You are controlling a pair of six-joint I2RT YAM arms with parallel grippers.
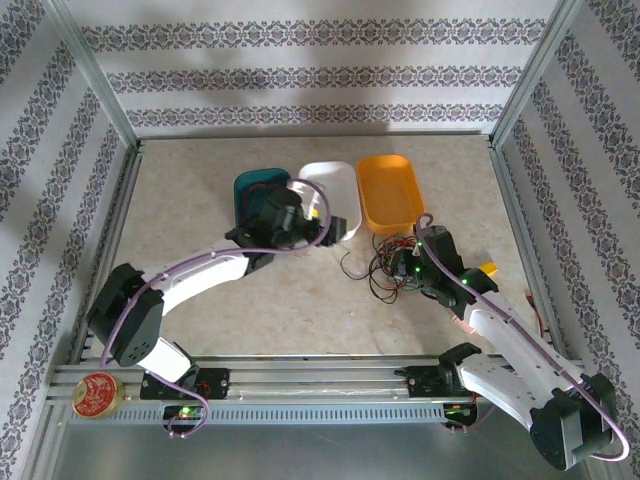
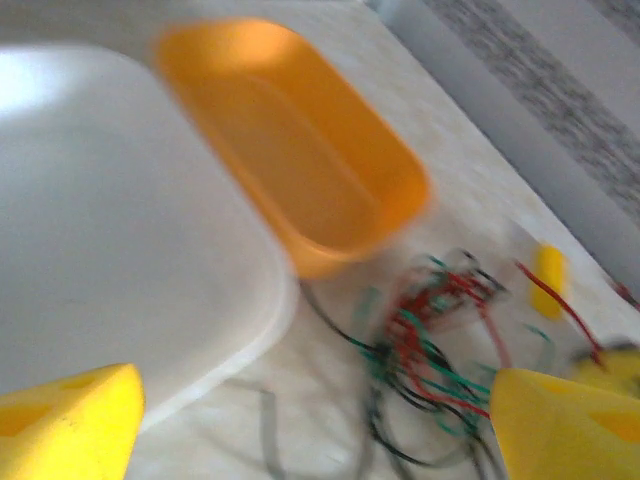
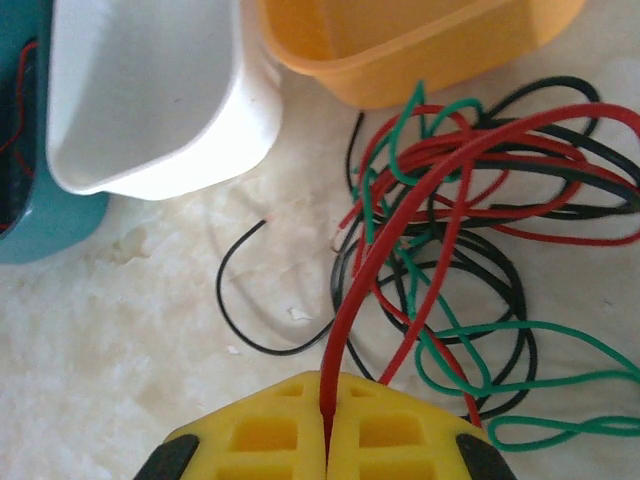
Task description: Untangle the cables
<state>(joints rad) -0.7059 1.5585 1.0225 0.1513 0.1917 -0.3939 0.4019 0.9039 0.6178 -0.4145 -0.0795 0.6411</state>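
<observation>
The round red disc [image 1: 97,392] on your near rail bears markings too small to read. Your cables [image 3: 450,200] lie in a red, green and black knot at six o'clock from the orange tray [image 3: 400,50]. Your right gripper [image 3: 327,385] is clamped on one red strand [image 3: 335,340]. Your left gripper [image 2: 315,400] is spread wide and empty.

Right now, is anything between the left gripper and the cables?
The white tray does: the open left gripper hangs over it, and the cables lie on the table past its rim, beside the orange tray. The right gripper, shut on a red cable, sits over the tangle.
</observation>
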